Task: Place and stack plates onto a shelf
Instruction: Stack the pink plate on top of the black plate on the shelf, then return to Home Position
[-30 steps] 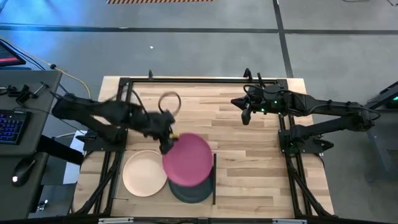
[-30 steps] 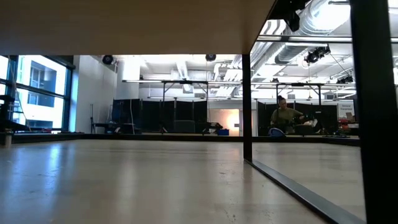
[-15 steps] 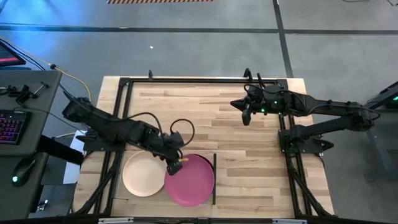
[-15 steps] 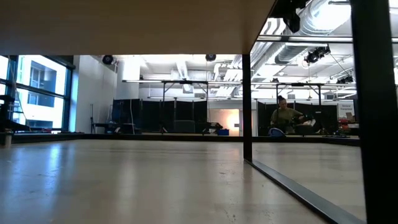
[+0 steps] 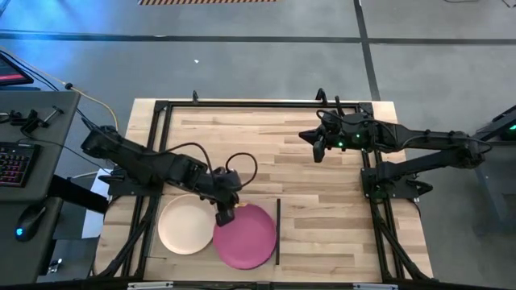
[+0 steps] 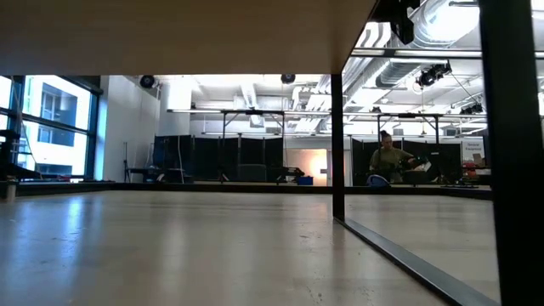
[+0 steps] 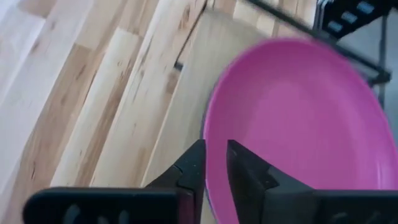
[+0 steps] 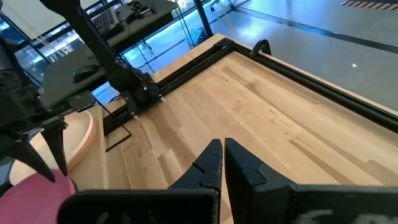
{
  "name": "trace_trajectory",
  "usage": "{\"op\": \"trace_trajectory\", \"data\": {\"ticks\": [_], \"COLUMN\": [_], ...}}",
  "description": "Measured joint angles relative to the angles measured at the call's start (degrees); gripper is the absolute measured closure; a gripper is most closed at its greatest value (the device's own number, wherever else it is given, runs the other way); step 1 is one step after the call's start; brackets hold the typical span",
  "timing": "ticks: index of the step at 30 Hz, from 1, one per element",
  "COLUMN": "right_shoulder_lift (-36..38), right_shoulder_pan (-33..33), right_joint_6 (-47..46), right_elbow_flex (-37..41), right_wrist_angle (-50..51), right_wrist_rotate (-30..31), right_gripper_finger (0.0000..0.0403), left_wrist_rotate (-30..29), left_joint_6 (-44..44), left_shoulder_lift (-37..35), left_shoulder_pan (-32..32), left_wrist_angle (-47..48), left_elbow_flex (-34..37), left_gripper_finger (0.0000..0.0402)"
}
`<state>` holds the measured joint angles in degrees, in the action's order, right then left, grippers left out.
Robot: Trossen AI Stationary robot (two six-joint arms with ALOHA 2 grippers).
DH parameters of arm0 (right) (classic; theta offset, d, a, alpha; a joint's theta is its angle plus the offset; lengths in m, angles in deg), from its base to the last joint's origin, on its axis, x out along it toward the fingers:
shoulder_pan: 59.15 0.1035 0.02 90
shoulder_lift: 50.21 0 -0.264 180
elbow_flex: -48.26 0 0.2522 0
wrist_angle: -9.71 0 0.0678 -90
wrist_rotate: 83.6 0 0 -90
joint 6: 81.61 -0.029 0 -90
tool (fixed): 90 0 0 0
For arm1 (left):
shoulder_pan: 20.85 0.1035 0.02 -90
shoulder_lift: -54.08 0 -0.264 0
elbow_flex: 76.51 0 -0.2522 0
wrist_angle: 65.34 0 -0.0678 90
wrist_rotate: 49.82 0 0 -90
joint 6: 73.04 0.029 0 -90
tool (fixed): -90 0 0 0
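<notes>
The magenta plate (image 5: 250,238) lies flat near the table's near edge, on the pale shelf panel (image 7: 205,68) with its black edge strip (image 5: 278,229). My left gripper (image 5: 225,213) is opening on the plate's far-left rim. The cream plate (image 5: 185,226) lies flat just left of it and also shows in the right wrist view (image 8: 81,137). The dark plate and the tan plate are hidden. My right gripper (image 5: 318,150) hangs shut over the table's far right part, touching nothing. My left gripper has the magenta plate's rim (image 7: 211,134) at its far-left side between the two fingers, one finger (image 7: 191,169) outside the rim and the other inside the dish. The fingers slant down from the far left. The plate sits level and low over the shelf.
The striped tabletop (image 5: 274,141) stretches bare between the two arms. A black frame (image 5: 242,105) runs along the table's far edge and down both sides. A keyboard and mouse sit on a desk (image 5: 24,153) left of the table. A person (image 6: 389,161) sits far back in the room.
My left gripper has carried the magenta plate toward the near edge and down. The plate was tilted above the dark plate, which still showed; now it lies level over that spot and covers the dark plate. The gripper has begun to open on the rim.
</notes>
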<state>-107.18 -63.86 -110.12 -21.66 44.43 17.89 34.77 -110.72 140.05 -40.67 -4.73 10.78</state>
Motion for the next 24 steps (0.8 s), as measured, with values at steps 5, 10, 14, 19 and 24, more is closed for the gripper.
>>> {"op": "trace_trajectory", "data": {"ticks": [5,10,14,19,24], "right_shoulder_lift": [0.0,-0.01,-0.02,-0.02,-0.02], "right_shoulder_pan": [0.0,0.0,0.0,0.3,1.6], "right_joint_6": [0.31,1.69,3.19,4.38,6.51], "right_elbow_flex": [0.0,0.0,0.0,0.0,0.0], "right_wrist_angle": [-0.01,-0.03,-0.25,-0.6,-2.17], "right_wrist_rotate": [-0.09,-2.14,-4.9,-5.93,-5.95], "right_gripper_finger": [0.0403,0.0403,0.0403,0.0403,0.0403], "left_wrist_rotate": [0.23,2.09,-2.71,-20.5,-29.33], "left_joint_6": [0.32,-0.05,0.45,6.69,15.81], "left_shoulder_lift": [0.0,-2.73,-8.02,-16.0,-23.95], "left_shoulder_pan": [1.12,2.71,2.69,-2.57,-6.88], "left_wrist_angle": [-2.94,-6.33,-9.05,-14.94,-28.29], "left_elbow_flex": [0.0,0.0,0.0,2.79,12.52], "left_gripper_finger": [0.0316,0.0292,0.0287,0.0303,0.0366]}}
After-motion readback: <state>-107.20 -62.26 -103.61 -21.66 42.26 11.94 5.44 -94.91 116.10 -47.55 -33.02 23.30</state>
